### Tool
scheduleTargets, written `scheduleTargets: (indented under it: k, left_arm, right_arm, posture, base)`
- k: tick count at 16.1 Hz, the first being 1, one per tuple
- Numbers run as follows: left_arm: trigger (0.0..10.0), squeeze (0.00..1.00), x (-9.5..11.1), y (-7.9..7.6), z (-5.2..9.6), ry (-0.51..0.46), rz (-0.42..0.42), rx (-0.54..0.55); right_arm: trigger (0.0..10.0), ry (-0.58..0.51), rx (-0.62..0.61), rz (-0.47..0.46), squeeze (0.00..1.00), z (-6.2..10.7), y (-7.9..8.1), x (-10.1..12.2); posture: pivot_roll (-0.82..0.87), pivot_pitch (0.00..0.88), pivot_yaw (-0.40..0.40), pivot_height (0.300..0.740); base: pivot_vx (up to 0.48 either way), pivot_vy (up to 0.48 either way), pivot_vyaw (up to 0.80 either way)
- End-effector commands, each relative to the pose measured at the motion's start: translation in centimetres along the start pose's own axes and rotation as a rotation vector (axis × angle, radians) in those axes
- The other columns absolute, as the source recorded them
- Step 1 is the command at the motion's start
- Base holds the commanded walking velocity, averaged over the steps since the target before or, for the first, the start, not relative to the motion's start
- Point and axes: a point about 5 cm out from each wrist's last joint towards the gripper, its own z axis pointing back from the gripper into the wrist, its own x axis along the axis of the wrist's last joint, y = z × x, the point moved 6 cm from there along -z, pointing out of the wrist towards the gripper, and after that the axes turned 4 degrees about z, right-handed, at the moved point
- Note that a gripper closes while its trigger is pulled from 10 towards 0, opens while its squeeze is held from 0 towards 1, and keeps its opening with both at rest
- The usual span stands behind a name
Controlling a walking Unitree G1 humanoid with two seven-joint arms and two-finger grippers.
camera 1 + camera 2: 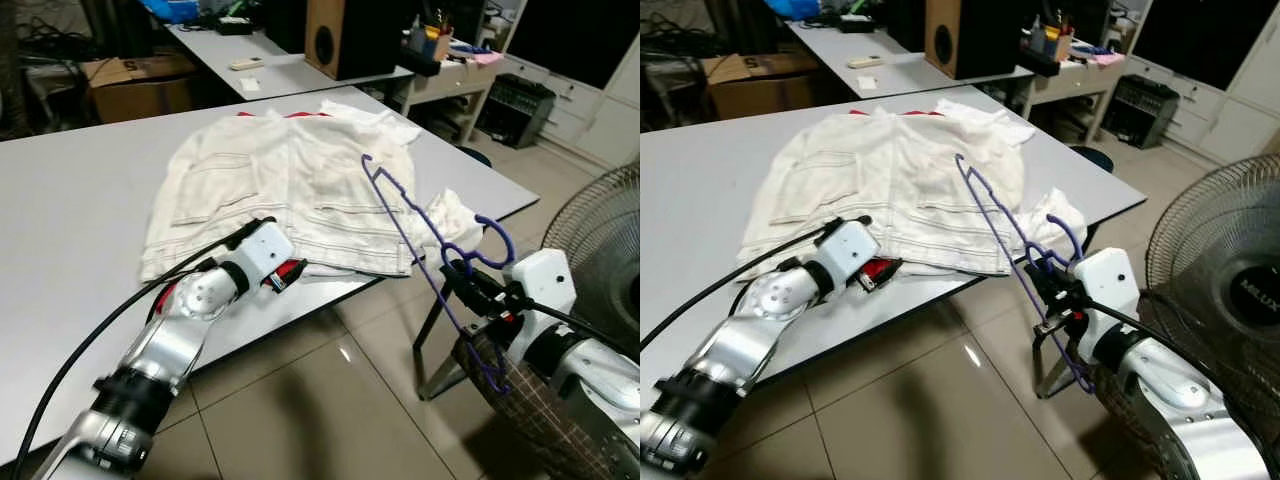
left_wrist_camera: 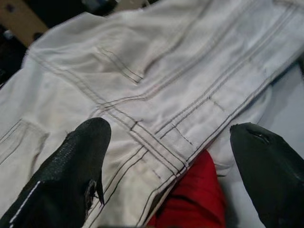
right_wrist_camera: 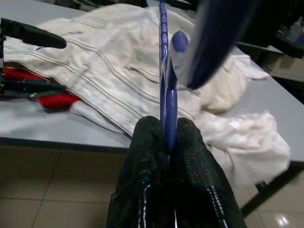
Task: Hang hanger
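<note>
Right tool [image 1: 1048,290] sits nearest, off the bench edge over the tiled floor [image 1: 330,400], fingers pinched tight on the purple hanger [image 1: 420,250]. Grip is on the wire near the hook end; the hanger's long body slants up and away from the tool, over the white garment [image 1: 290,190]. Wrist view confirms wire clamped between both pads, no slack visible.

Left tool [image 2: 175,156] is just past the near bench [image 1: 80,200] edge, fingers spread wide, hovering at the garment's near hem. Red cloth [image 2: 190,199] pokes out from under that hem, between the fingers. Nothing held.

Beyond both tools: garment lies flat and spread, a loose white fold [image 1: 455,215] drooping over the bench corner just ahead of the right tool. Fan [image 1: 1225,290] stands beside the right arm.

Judgement on step in hand: hanger is lifted and ready, but no rail or hook to hang it on is in sight. Keep the pinch firm near the hook, since the long body acts as a lever and could twist in the pads. Swing clear of the fan grille and garment fold.

Hard to make out: the hook is blurred in the wrist view; lower hanger loop overlaps the right arm; far benches are cluttered and dim.
</note>
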Motion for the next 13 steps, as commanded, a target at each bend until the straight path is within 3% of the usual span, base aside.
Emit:
scheduleTargets:
  k: [1, 2, 3, 4, 5, 8, 13]
  left_arm:
    - [10.0, 0.0, -0.2, 0.1, -0.5, 0.018, -0.074, -0.007]
    - [9.9, 0.0, -0.7, 0.2, -0.5, 0.045, -0.125, -0.021]
    - [3.9, 0.0, -1.1, 0.3, -0.6, 0.063, -0.162, -0.025]
    - [1.5, 0.0, -1.4, 0.7, -0.7, 0.078, -0.187, -0.018]
    - [0.0, 0.0, -1.6, 1.5, -1.0, 0.088, -0.215, 0.006]
    - [0.0, 0.0, -1.6, 2.2, -1.5, 0.093, -0.259, 0.022]
    - [0.0, 0.0, -1.0, 2.6, -1.5, 0.061, -0.298, -0.005]
  right_arm:
    - [10.0, 0.012, -0.018, 0.012, 0.0, 0.7, -0.7, -0.1]
    - [10.0, 0.051, 0.02, 0.019, 0.0, 1.3, -0.3, -0.8]
    - [10.0, 0.083, 0.047, 0.036, 0.0, 1.7, -0.1, -1.5]
    - [10.0, 0.109, 0.056, 0.045, 0.0, 2.2, -0.1, -2.1]
    - [10.0, 0.131, 0.049, 0.051, 0.0, 2.7, -0.7, -2.6]
    - [10.0, 0.162, 0.033, 0.068, 0.0, 3.3, -1.8, -3.4]
    - [10.0, 0.158, 0.044, 0.074, 0.0, 3.4, -2.1, -3.6]
  posture:
    - [-0.08, 0.0, -0.042, 0.74]
    - [-0.09, 0.0, -0.036, 0.74]
    - [-0.1, 0.0, -0.033, 0.74]
    - [-0.1, 0.0, -0.03, 0.74]
    - [-0.1, 0.0, -0.03, 0.74]
    - [-0.11, 0.0, -0.026, 0.74]
    - [-0.1, 0.0, -0.024, 0.74]
  base:
    - [0.0, 0.0, 0.0]
    - [0.0, 0.0, 0.0]
    - [0.0, 0.0, 0.0]
    - [0.0, 0.0, 0.0]
    - [0.0, 0.0, 0.0]
    - [0.0, 0.0, 0.0]
    - [0.0, 0.0, 0.0]
